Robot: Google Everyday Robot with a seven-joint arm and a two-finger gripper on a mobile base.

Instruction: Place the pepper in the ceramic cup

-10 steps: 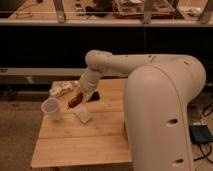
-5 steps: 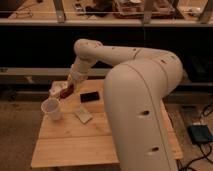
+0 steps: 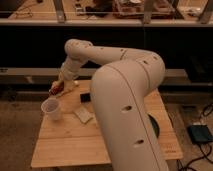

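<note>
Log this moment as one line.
gripper: shut on pepper | location: raised near ceramic cup | cup: upright on table | pepper: not yet in cup

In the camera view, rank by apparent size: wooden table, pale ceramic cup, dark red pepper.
1. wooden table
2. pale ceramic cup
3. dark red pepper, partly hidden in the gripper near the cup

We find no writing, label, brand, number or sign that we can read, neither on the robot arm (image 3: 125,65) nor on the surface (image 3: 65,145). The tool (image 3: 59,88) sits over its far left corner, just above the ceramic cup (image 3: 51,108), clamped on the pepper (image 3: 54,90).
</note>
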